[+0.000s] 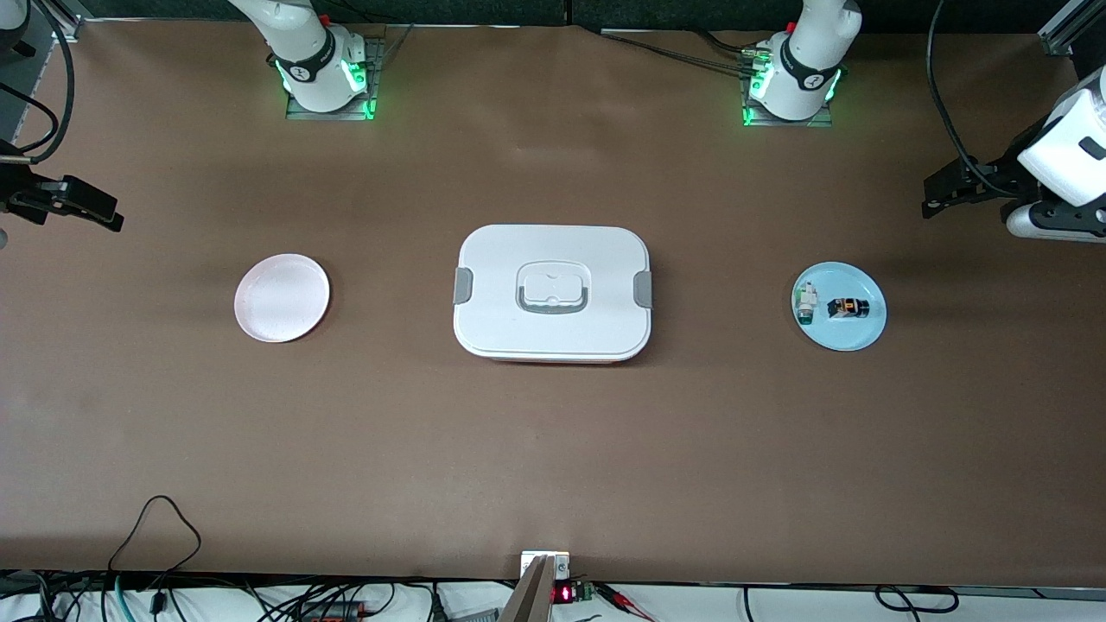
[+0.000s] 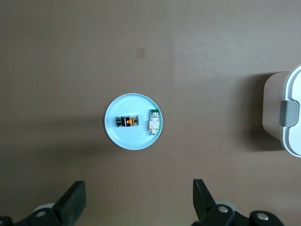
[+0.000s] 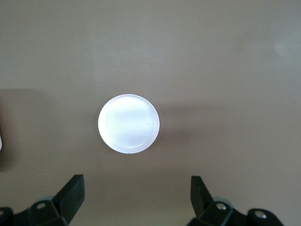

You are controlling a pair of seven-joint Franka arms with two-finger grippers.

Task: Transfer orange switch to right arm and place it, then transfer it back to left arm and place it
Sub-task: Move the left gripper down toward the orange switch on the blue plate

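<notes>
The orange switch, a tiny black block with orange marks, lies on a light blue plate toward the left arm's end of the table. The white lidded box stands in the middle of the table. My left gripper hangs high over bare table beside the blue plate, open and empty. At the right arm's end my right gripper hovers high over bare table, also open with nothing in it.
A tiny white-and-green component lies on the blue plate beside the switch. An empty pale pink plate sits toward the right arm's end. Cables run along the table edge nearest the front camera.
</notes>
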